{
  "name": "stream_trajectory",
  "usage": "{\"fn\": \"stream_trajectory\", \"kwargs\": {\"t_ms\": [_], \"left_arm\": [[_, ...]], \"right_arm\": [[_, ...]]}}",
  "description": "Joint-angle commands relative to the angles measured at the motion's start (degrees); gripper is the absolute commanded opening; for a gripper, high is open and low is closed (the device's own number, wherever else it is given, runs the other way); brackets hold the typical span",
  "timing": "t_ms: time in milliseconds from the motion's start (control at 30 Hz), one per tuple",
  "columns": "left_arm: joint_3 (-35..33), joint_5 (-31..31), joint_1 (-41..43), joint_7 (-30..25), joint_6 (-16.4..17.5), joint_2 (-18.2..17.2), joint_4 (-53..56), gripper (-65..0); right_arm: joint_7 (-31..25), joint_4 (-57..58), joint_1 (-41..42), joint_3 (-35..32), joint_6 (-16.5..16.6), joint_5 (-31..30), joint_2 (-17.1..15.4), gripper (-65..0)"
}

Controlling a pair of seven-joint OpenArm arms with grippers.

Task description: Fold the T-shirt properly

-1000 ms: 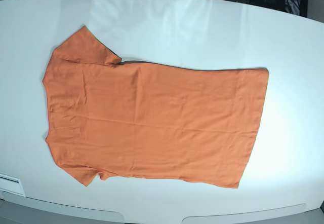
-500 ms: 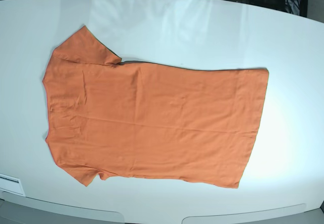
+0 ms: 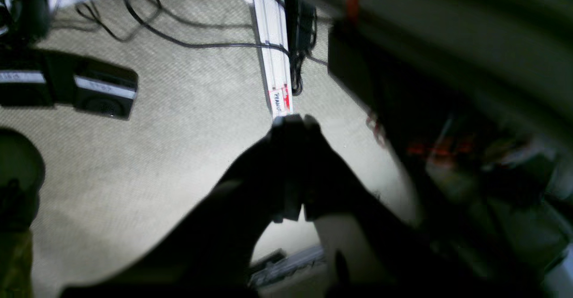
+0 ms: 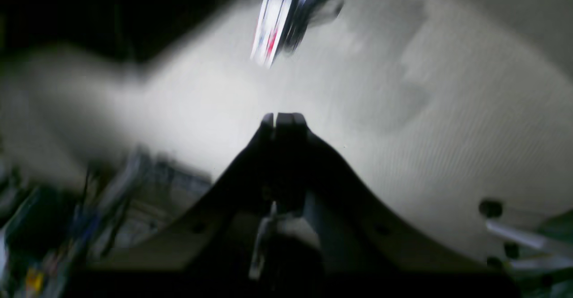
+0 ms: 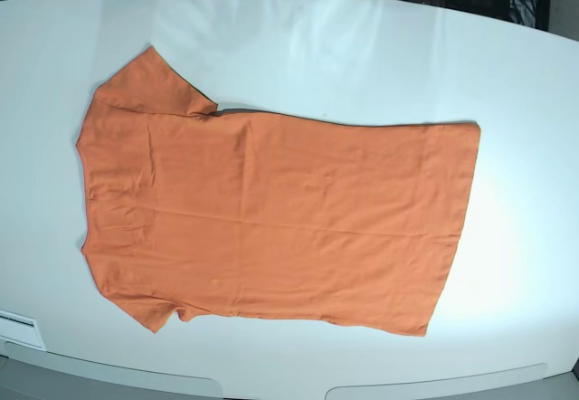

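On the white bench [image 5: 362,47] the orange T-shirt [image 5: 271,214] lies spread flat, sleeves at left and hem at right, while the right hand [image 4: 284,118] and left hand [image 3: 293,121], both closed and empty, hang over carpeted floor [image 3: 179,123].

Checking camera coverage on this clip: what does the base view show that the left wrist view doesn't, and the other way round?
Only the base view shows the orange T-shirt, spread flat and unfolded on the white table, sleeves toward the view's left and hem toward its right. No arm appears there.

Only the left wrist view shows the left gripper, jaws shut and holding nothing, pointed at a carpeted floor with black cables and a white rail. No shirt or tabletop appears.

Shared: nothing I can match between them.
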State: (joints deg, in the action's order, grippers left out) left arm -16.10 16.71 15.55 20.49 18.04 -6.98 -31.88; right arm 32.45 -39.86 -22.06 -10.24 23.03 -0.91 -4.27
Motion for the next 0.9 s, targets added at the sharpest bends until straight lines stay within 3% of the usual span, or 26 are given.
{"fn": "stream_trajectory", "kwargs": {"t_ms": [0,200,367,733,867], "left_arm": [[-0.02,1.29,1.55,0.87,0.44,-0.74,-2.27,-65.0],[-0.02,5.03,9.18,5.95,0.48,-5.27,-16.57,-65.0],[-0.02,5.01,15.74,11.34,1.03,-11.23,-31.19,-65.0],[0.13,4.48,33.9,12.59,2.97,-31.32,-65.18,-65.0],[2.78,0.92,40.37,12.66,2.97,-35.63,-76.43,-65.0]], "right_arm": [[1.09,-2.47,-1.77,0.09,0.42,-0.57,-0.04,-65.0],[1.88,-18.29,-13.7,0.11,-0.9,-0.74,-0.35,-65.0],[5.22,-34.12,-23.91,0.11,-1.14,-0.76,-0.87,-65.0],[7.32,-72.37,-46.03,0.11,-4.28,-0.33,-10.34,-65.0],[7.39,-82.86,-52.09,0.11,-7.89,-0.11,-13.33,-65.0]]}}
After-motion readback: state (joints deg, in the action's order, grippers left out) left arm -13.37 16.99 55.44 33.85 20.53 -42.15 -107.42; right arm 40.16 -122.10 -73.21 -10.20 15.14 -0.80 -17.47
